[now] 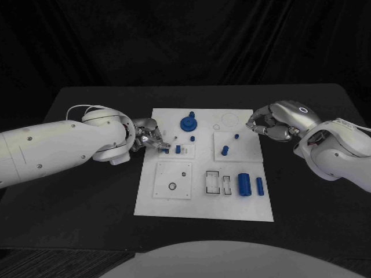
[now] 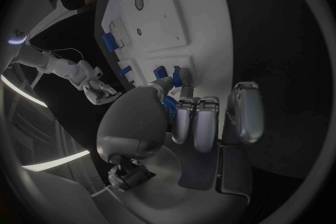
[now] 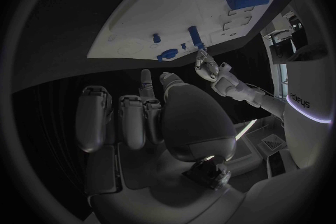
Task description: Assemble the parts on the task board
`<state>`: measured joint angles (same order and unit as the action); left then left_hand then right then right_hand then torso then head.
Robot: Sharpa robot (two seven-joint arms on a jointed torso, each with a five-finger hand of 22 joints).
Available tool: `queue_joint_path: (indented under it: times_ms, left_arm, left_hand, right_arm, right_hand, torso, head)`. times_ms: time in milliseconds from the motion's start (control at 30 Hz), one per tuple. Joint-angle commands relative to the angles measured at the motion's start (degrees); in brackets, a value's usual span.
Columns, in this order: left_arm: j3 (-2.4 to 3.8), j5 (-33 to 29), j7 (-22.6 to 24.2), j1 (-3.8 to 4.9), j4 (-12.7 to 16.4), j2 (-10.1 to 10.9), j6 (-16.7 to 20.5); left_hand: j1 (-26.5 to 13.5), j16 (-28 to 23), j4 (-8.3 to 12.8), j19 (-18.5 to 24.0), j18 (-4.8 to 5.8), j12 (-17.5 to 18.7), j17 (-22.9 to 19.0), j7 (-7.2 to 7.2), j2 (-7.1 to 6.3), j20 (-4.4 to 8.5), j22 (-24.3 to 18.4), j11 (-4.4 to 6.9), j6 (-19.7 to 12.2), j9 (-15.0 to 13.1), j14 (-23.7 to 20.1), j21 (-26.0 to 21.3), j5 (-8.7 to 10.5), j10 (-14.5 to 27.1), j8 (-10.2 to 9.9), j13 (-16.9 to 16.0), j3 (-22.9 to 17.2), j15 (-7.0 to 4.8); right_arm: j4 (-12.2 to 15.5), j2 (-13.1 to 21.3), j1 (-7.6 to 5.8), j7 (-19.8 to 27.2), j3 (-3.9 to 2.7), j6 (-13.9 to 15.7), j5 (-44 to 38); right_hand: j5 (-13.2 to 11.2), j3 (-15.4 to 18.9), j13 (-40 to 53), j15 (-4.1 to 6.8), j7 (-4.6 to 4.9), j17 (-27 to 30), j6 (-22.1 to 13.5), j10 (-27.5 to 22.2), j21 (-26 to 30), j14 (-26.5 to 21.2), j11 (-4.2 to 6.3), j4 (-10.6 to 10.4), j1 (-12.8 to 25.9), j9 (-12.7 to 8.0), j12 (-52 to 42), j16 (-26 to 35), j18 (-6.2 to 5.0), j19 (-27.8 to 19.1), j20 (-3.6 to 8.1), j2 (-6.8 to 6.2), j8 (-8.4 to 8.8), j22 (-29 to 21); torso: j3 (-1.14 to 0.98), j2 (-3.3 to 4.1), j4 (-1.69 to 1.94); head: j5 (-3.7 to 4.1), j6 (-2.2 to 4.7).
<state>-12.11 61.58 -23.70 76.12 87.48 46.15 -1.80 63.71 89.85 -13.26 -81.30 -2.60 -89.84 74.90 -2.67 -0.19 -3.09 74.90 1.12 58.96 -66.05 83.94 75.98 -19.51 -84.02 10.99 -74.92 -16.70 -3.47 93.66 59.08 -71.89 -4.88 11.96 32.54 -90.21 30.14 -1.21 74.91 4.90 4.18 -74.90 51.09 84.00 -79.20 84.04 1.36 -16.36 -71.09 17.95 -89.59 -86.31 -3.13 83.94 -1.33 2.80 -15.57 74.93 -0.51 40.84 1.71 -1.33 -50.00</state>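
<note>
The left arm comes in low across the table, and the left hand (image 1: pixel 149 137) sits at the board's (image 1: pixel 204 205) left edge with its fingers curled in toward the plate. In the left wrist view, the thumb and a finger (image 2: pixel 183 117) close around something small and blue (image 2: pixel 170 104) just at the fingertips, right against the board's edge; whether it is truly pinched or only touched I cannot tell. Just past those fingertips two small blue pegs (image 1: pixel 178 149) stand on the board. Farther out from the hand is a blue gear (image 1: pixel 189 123) with a small blue piece just behind it. The right arm bends in from the other side, and the right hand (image 1: pixel 268 123) hovers at the board's far-right corner. Its fingers (image 3: pixel 133 117) are folded down side by side with nothing between them, clear of the board. Inward from that hand, another small peg (image 1: pixel 236 136) and a short pin (image 1: pixel 225 150) stand on a raised square. Nearer the robot from it, a thick cylinder (image 1: pixel 244 184) and a thin one (image 1: pixel 259 185) lie side by side.
</note>
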Motion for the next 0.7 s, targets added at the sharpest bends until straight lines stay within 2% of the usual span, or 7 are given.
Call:
queue_joint_path:
  times_ms: [33,400,500,533,600,667,700]
  left_arm:
    - [-0.05,0.0,0.0,-0.09,0.0,-0.2,-1.0]
    - [-0.06,0.0,-0.3,-0.09,-0.1,-0.3,-2.0]
    - [-0.06,0.0,-0.4,-0.09,-0.1,-0.3,-2.1]
    - [-0.06,0.0,-0.4,-0.09,-0.1,-0.4,-2.1]
    - [-0.06,0.0,-0.5,-0.09,-0.1,-0.3,-2.2]
    - [-0.07,0.0,-0.5,-0.09,-0.1,-0.3,-2.2]
    - [-0.07,0.0,-0.5,-0.09,-0.1,-0.3,-2.2]
  left_hand:
    - [0.5,0.2,0.3,0.1,-0.84,-0.2,15.1,0.32,-0.03,0.10,10.6,0.12,0.2,0.0,6.1,-0.1,-0.16,-6.0,0.1,-15.1,0.1,-0.05]
    - [0.3,0.2,0.2,0.1,-0.86,-0.2,15.1,0.25,-0.12,0.11,10.5,0.09,0.2,0.0,6.1,-0.1,-0.06,-6.0,0.1,-15.1,0.3,-0.06]
    - [0.0,0.2,-0.2,0.1,-0.87,-0.2,15.1,0.21,-0.15,0.11,10.5,0.04,0.2,0.0,6.1,-0.2,0.78,-6.0,0.1,-15.1,0.7,-0.03]
    - [-0.4,0.2,-0.7,0.1,-0.85,-0.2,15.1,0.18,-0.04,0.08,10.5,0.01,0.3,0.1,6.1,-0.2,2.79,-6.0,0.1,-15.1,1.2,0.00]
    - [-0.9,0.2,-1.3,0.1,-0.84,-0.2,15.1,0.12,-0.03,0.05,10.5,-0.03,0.4,0.1,6.1,-0.2,5.02,-6.0,0.1,-15.1,1.9,0.04]
    - [-1.2,0.2,-1.6,0.1,-0.84,-0.2,15.1,0.09,-0.07,0.03,10.5,-0.06,0.4,0.2,6.1,-0.2,6.23,-6.0,0.1,-15.1,2.4,0.06]
    - [-1.7,0.2,-2.2,0.1,-0.84,-0.2,15.1,0.03,-0.08,0.01,10.5,-0.11,0.5,0.2,6.1,-0.2,7.61,-6.0,0.1,-15.1,2.9,0.11]
  right_arm:
    - [0.0,0.0,0.15,-0.6,-0.03,0.5,-0.1]
    - [0.1,0.1,0.16,-0.6,-0.03,0.6,-0.1]
    - [0.1,0.0,0.16,-0.6,-0.03,0.6,-0.1]
    - [0.1,0.1,0.16,-0.6,-0.03,0.6,-0.1]
    - [0.1,0.1,0.16,-0.6,-0.03,0.6,-0.1]
    - [0.1,0.1,0.16,-0.6,-0.03,0.6,-0.1]
    - [0.1,0.1,0.16,-0.7,-0.03,0.6,-0.1]
  right_hand:
    - [0.2,-0.5,14.4,0.03,-0.11,-8.7,0.4,5.5,0.3,4.7,0.07,0.0,-0.6,-0.1,0.2,0.3,0.60,1.7,-0.14,-0.14,0.37,11.7]
    - [0.2,-0.5,14.4,0.03,-0.11,-8.7,0.4,5.5,0.3,4.7,0.07,0.0,-0.6,-0.1,0.2,0.3,0.60,1.7,-0.14,-0.14,0.37,11.7]
    - [0.2,-0.5,14.4,0.03,-0.11,-8.7,0.4,5.5,0.3,4.7,0.07,0.0,-0.6,-0.1,0.2,0.3,0.60,1.7,-0.14,-0.14,0.37,11.7]
    - [0.4,-0.5,14.4,0.03,-0.10,-8.7,0.5,5.5,0.3,4.7,0.06,0.0,-0.6,-0.1,0.2,0.3,0.59,1.7,-0.14,-0.21,0.40,11.7]
    - [0.4,-0.5,14.4,0.03,-0.10,-8.7,0.5,5.5,0.3,4.7,0.06,0.0,-0.6,-0.1,0.2,0.3,0.59,1.7,-0.14,-0.21,0.40,11.7]
    - [0.4,-0.5,14.4,0.03,-0.10,-8.7,0.5,5.5,0.3,4.7,0.06,0.0,-0.6,-0.1,0.2,0.3,0.59,1.7,-0.14,-0.21,0.40,11.7]
    - [0.4,-0.5,14.4,0.03,-0.10,-8.7,0.5,5.5,0.3,4.7,0.06,0.0,-0.6,-0.1,0.2,0.3,0.59,1.7,-0.14,-0.21,0.40,11.7]
  torso:
    - [-0.03,0.03,0.02]
    - [-0.03,-0.01,0.02]
    - [-0.04,0.00,0.01]
    - [-0.03,0.01,0.02]
    - [-0.03,-0.01,0.01]
    - [-0.03,-0.01,0.00]
    - [-0.03,0.00,0.01]
  head:
    - [-0.03,0.00]
    - [0.02,0.00]
    - [0.02,0.00]
    - [0.03,0.00]
    - [0.06,0.00]
    - [0.08,0.00]
    - [0.08,0.00]
